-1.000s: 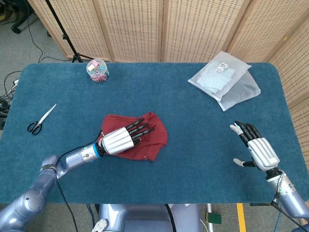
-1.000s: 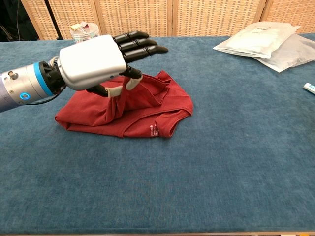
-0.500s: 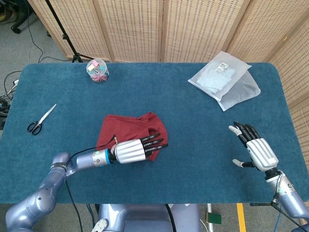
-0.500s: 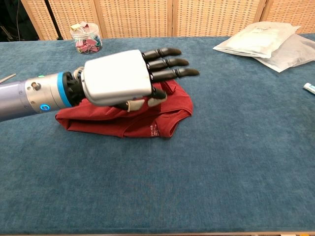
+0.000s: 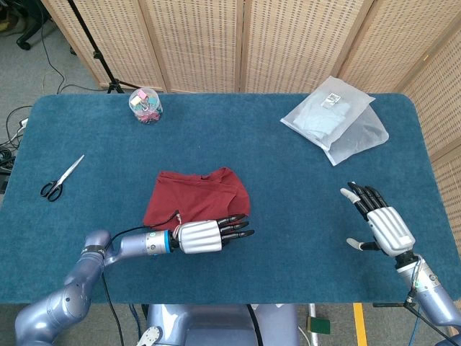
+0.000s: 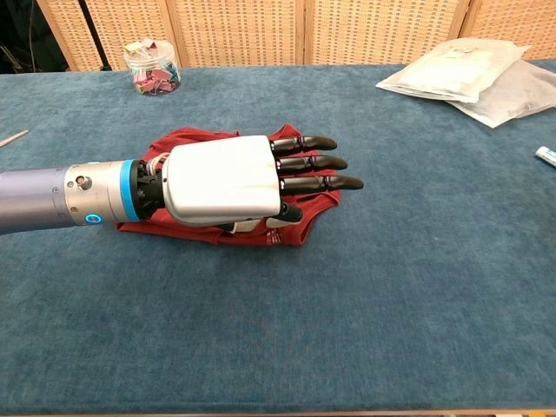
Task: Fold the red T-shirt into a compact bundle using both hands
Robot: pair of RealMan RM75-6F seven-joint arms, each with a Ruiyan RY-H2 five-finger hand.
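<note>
Sliding back off the red T-shirt (image 5: 196,196), the left robot hand (image 5: 205,236) is now hovering flat and released at its near edge. Well right of it, the right robot hand (image 5: 379,223) is waiting, also released. Folding is underway, I judge; next, regrasping an edge.

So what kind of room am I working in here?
Probably a lab or studio data-collection setup, not a home: a table covered in blue carpet-like fabric, wicker folding screens as a backdrop, a black stand and loose cables on a grey floor.
</note>
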